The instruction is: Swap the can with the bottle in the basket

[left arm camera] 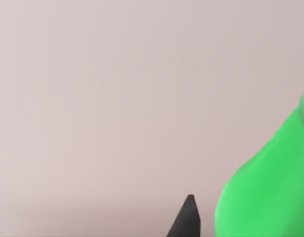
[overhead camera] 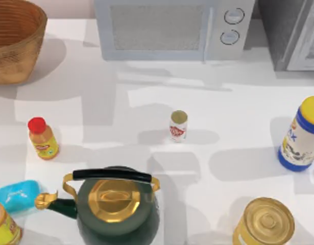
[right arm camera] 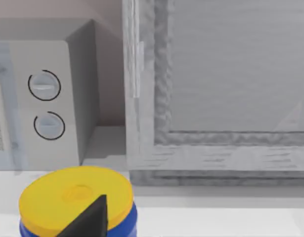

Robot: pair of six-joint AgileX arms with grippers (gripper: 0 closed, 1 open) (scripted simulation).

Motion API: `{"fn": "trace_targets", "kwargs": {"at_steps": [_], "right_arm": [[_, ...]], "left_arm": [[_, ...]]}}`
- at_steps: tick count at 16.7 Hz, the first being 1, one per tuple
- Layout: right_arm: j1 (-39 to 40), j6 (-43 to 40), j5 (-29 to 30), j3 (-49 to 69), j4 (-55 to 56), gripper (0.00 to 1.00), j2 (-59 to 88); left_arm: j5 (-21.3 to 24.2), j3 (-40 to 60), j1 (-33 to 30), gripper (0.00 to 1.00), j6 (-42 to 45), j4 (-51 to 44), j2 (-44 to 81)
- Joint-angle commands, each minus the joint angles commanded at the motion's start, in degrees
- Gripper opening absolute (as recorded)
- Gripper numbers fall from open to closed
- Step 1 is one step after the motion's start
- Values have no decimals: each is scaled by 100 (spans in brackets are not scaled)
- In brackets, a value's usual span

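The can (overhead camera: 178, 125), slim and white with a red label and dull gold top, stands upright near the table's middle. A bottle (overhead camera: 43, 139) with a red cap and orange-yellow body stands upright on the table at the left, apart from the can. The wicker basket (overhead camera: 14, 56) sits at the far left corner, and the part of its inside that shows holds nothing. A dark tip of my left gripper (left arm camera: 186, 222) shows against a plain pale wall beside a bright green shape (left arm camera: 270, 187). A dark tip of my right gripper (right arm camera: 92, 219) overlaps the yellow-lidded blue tub (right arm camera: 67, 197) in my right wrist view.
A microwave (overhead camera: 167, 30) and a grey cabinet (overhead camera: 294, 30) line the back. A green kettle (overhead camera: 116, 204) with gold trim stands at the front. A large yellow tin (overhead camera: 264, 223), the blue tub (overhead camera: 302, 135), a blue block (overhead camera: 17, 194) and a yellow jar (overhead camera: 3, 224) ring the table.
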Motion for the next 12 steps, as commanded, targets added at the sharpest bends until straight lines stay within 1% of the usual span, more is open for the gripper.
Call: {"fn": "trace_targets", "kwargs": {"at_steps": [4,12], "right_arm": [[0,0,0,0,0,100,0],[0,0,0,0,0,100,0]], "left_arm": [[-7,16,-8,0,-3,14,16],[-7,16,-8,60,-3,14,16]]}}
